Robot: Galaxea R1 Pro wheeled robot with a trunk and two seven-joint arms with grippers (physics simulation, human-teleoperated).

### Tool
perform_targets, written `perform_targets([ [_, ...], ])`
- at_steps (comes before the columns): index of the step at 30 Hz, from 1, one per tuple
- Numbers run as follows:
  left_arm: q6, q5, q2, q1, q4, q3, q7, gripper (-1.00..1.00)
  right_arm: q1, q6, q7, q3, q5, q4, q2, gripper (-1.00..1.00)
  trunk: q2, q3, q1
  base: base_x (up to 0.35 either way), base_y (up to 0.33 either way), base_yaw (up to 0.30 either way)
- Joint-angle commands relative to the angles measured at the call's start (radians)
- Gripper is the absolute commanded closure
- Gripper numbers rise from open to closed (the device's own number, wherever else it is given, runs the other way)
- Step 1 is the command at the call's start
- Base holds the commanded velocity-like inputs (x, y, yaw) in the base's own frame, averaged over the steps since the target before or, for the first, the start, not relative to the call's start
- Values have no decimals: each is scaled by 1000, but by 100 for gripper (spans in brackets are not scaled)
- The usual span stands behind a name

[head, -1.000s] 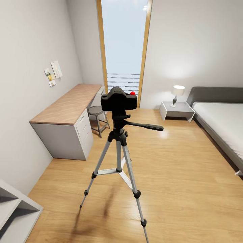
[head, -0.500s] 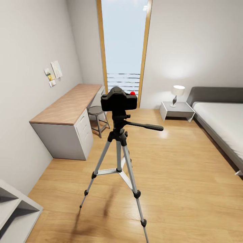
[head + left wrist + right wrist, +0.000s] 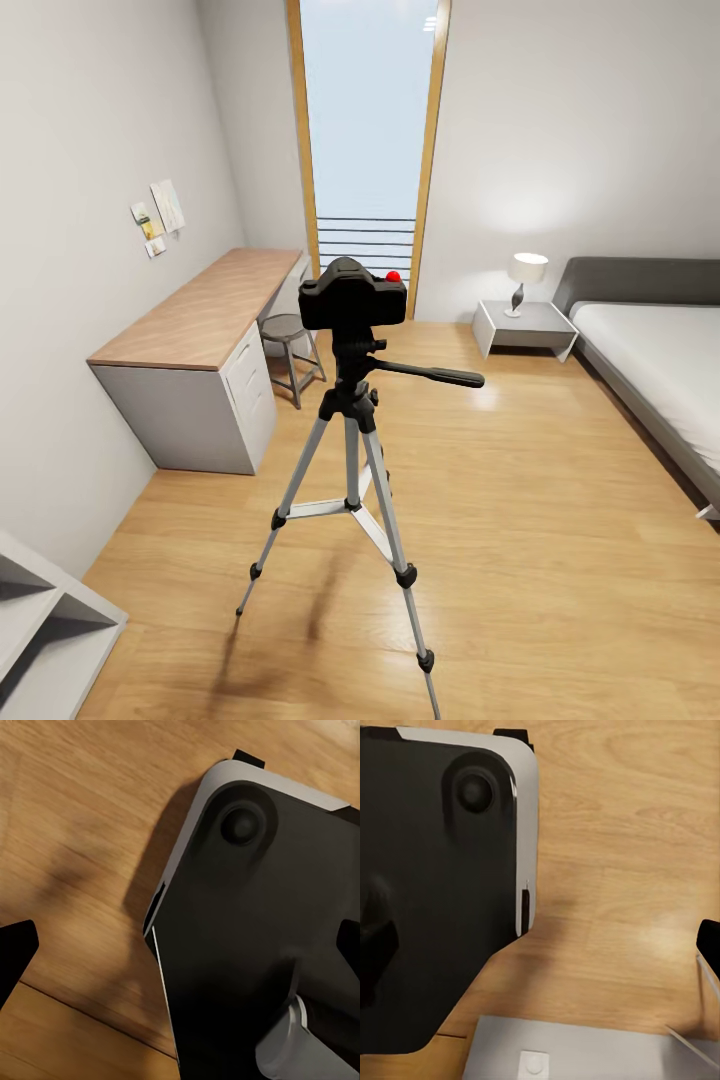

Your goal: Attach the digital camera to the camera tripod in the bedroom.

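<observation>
The digital camera (image 3: 352, 298), black with a red button on top, sits on the head of the camera tripod (image 3: 352, 470). The tripod stands on the wood floor in the middle of the bedroom, its pan handle (image 3: 430, 375) pointing right. My left gripper (image 3: 180, 949) is open, its black fingertips (image 3: 15, 952) wide apart above the floor and my own dark base (image 3: 262, 945). My right gripper (image 3: 540, 945) is open too, with nothing between its fingertips (image 3: 375, 952).
A wood-topped grey desk (image 3: 200, 310) and a stool (image 3: 285, 330) stand along the left wall. A nightstand (image 3: 525, 325) with a lamp (image 3: 525, 272) and a grey bed (image 3: 660, 360) are at the right. A pale shelf unit (image 3: 40, 620) sits at the near left.
</observation>
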Motion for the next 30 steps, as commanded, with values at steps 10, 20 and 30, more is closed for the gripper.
perform_targets([
  [10, 0, 7, 0, 1, 0, -8, 1, -100, 17, -10, 1, -8, 4, 3, 2, -100, -2, -2, 0, 0, 0, 0],
  [20, -1, 7, 0, 1, 0, -8, 1, -100, 19, -6, -1, -9, -16, 2, 3, -100, -2, -2, 0, 0, 0, 0],
  [30, -4, 7, 1, 1, 0, -8, 1, -100, 19, -4, -4, -9, -17, 2, 4, -100, -2, 1, 0, 0, 0, 0],
])
